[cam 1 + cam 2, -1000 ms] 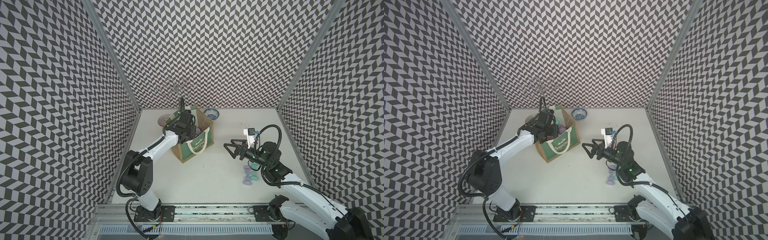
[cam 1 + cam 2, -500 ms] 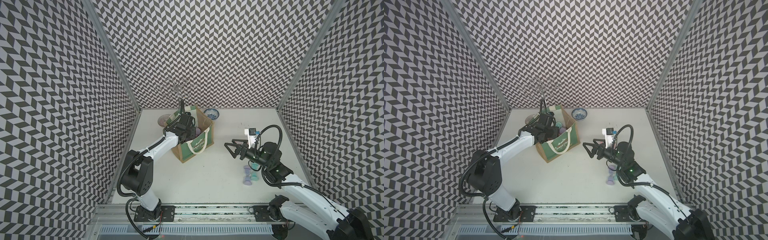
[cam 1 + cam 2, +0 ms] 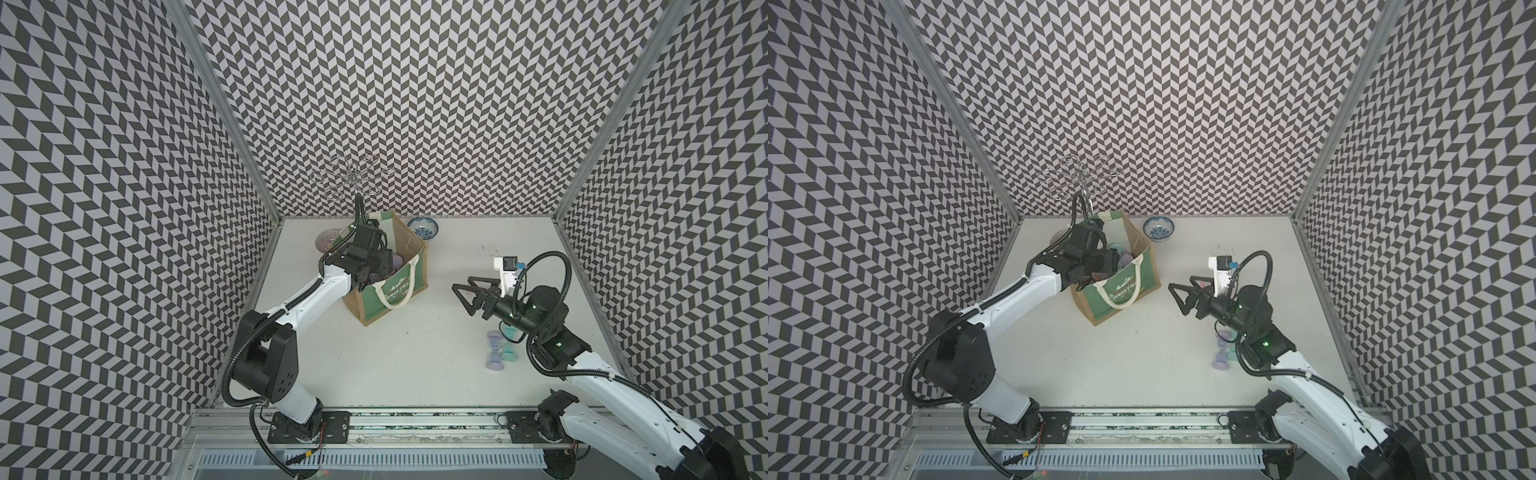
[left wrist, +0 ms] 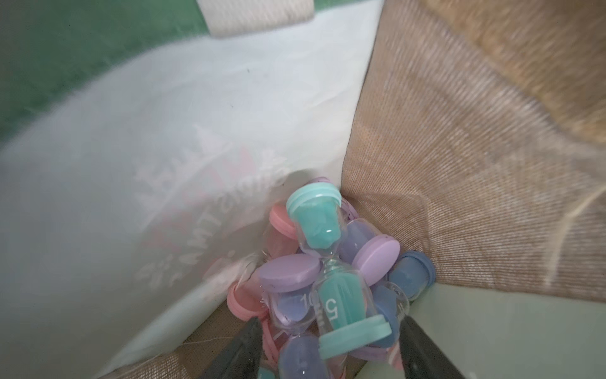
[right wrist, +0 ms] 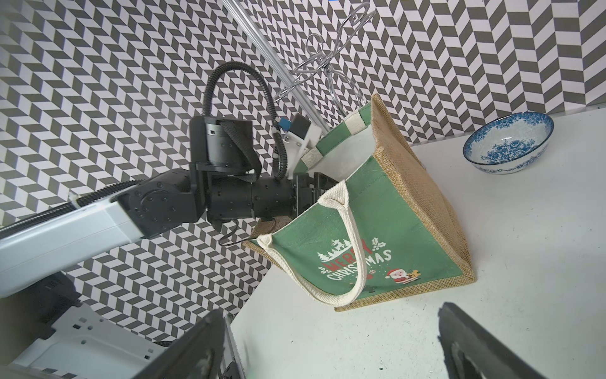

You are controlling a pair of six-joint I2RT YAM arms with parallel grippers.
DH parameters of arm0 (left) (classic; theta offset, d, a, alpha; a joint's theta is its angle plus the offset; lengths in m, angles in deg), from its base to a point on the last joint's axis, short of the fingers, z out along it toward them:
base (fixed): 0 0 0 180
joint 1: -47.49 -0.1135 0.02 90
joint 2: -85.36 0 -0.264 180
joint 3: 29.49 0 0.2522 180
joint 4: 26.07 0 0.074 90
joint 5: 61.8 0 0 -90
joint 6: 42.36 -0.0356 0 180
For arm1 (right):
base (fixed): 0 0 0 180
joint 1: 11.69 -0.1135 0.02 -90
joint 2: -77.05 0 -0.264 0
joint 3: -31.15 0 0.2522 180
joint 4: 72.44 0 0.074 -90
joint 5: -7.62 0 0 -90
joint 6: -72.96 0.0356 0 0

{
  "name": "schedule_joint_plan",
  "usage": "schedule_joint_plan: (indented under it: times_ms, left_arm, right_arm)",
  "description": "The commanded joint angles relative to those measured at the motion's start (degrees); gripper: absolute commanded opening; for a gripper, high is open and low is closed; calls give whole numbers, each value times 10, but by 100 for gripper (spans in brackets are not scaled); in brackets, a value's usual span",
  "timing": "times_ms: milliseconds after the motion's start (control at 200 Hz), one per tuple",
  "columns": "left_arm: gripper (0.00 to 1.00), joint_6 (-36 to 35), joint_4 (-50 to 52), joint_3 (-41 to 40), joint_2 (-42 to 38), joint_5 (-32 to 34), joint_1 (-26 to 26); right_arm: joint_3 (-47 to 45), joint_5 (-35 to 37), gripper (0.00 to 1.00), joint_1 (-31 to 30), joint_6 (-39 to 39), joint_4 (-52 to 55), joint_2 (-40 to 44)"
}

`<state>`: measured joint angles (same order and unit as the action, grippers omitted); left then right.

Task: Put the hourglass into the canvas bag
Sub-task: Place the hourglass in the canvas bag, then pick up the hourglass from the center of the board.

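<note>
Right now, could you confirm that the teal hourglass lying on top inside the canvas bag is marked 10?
Not quite: the teal hourglass on top inside the canvas bag is marked 5, not 10, as the left wrist view shows.

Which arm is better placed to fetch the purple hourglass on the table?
Right: the right gripper, open, hovers near the purple hourglass; the left gripper is down inside the canvas bag, farther off.

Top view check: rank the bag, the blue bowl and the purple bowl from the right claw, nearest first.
1. Bag: straight ahead of the open right claw, mid-table.
2. Blue bowl: by the back wall, just past the bag's far corner.
3. Purple bowl: beyond the bag, on the left arm's side, partly hidden by that arm.
</note>
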<state>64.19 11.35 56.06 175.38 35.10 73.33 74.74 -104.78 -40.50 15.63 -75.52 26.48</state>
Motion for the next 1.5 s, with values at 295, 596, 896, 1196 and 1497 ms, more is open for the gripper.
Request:
schedule_joint_plan:
  times_ms: [295, 596, 896, 1196, 1497]
  left_arm:
    - [75, 38, -2, -1, -85, 8, 36]
    - [76, 57, -7, 2, -133, 47, 99]
    - [77, 57, -9, -6, -153, 92, 223]
    - [78, 62, -70, -42, -130, 56, 299]
    - [78, -96, -168, -38, -19, 27, 299]
  right_arm:
    - [-10, 33, 99, -4, 5, -9, 25]
    - [14, 59, 99, -4, -5, 62, 51]
    - [54, 132, 99, -3, -10, 197, 78]
    - [69, 228, 99, -2, -4, 311, 114]
    - [64, 261, 99, -1, -1, 355, 138]
